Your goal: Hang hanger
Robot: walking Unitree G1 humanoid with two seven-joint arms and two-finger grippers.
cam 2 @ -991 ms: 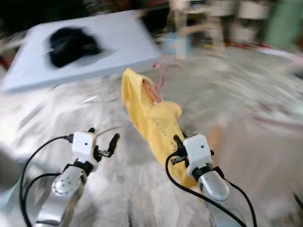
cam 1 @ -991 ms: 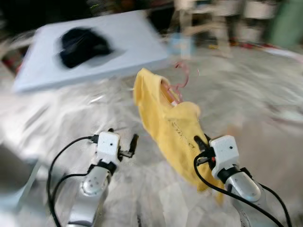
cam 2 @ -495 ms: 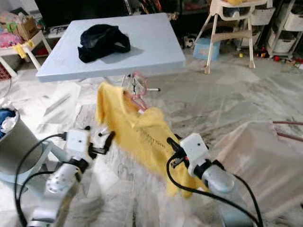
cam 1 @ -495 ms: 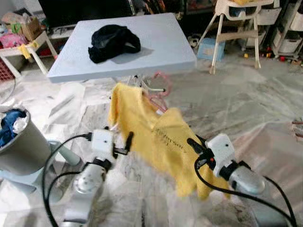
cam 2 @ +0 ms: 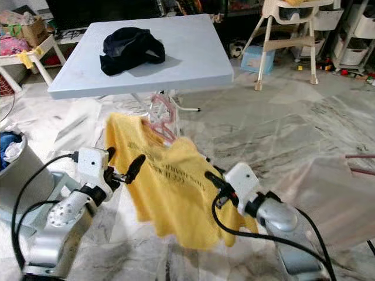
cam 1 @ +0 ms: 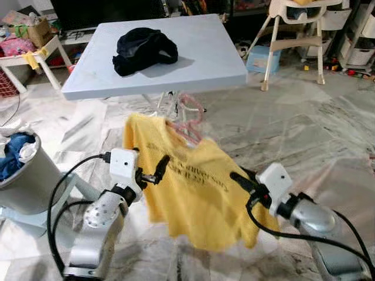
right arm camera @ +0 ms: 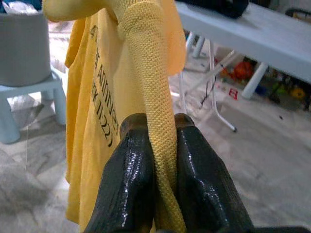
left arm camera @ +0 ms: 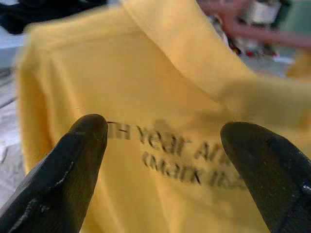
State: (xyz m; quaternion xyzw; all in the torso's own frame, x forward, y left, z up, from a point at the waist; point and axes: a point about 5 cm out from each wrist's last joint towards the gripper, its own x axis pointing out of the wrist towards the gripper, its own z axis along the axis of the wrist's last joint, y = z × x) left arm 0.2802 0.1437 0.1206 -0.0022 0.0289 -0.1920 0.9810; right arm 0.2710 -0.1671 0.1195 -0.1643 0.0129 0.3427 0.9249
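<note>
A yellow T-shirt [cam 1: 193, 199] with dark lettering hangs on a pink hanger [cam 1: 188, 130], whose hook [cam 1: 193, 105] pokes up in front of the table edge. My right gripper [cam 1: 236, 177] is shut on a ribbed edge of the shirt [right arm camera: 146, 73] at its right side, with both black fingers [right arm camera: 131, 184] pressed on the fabric. At the shirt's left side my left gripper [cam 1: 153, 171] is open. In the left wrist view its fingertips [left arm camera: 73, 165] stand wide apart, just short of the printed cloth [left arm camera: 146, 87].
A light grey-blue table [cam 1: 205, 52] stands ahead with a black garment [cam 1: 143, 50] on it. A grey bin [cam 1: 23, 175] of clothes sits on a pale blue stool at the left. A white high chair [cam 1: 293, 29] is at the back right. A pinkish sheet [cam 2: 328, 193] hangs above the floor at the right.
The camera swung and steadied. The shirt turned from edge-on to spread between the grippers, and the left gripper came up close to its left side. The right gripper kept its hold.
</note>
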